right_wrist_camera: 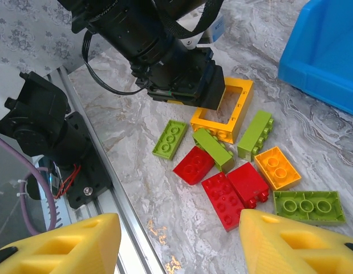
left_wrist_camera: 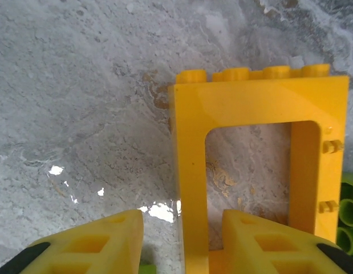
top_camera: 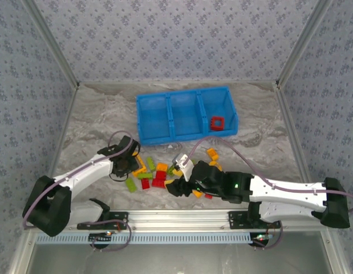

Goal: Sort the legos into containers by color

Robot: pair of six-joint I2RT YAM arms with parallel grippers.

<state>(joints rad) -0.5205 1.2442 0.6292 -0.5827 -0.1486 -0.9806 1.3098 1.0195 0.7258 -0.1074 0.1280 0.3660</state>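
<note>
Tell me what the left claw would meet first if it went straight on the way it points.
The yellow frame brick: one of its side bars lies between the fingers of the left claw. Probably that bar first, though depth is unclear.

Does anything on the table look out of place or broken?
Nothing broken or spilled. Mixed-colour bricks lie jumbled on the table; one red frame sits in the right compartment of the bin.
</note>
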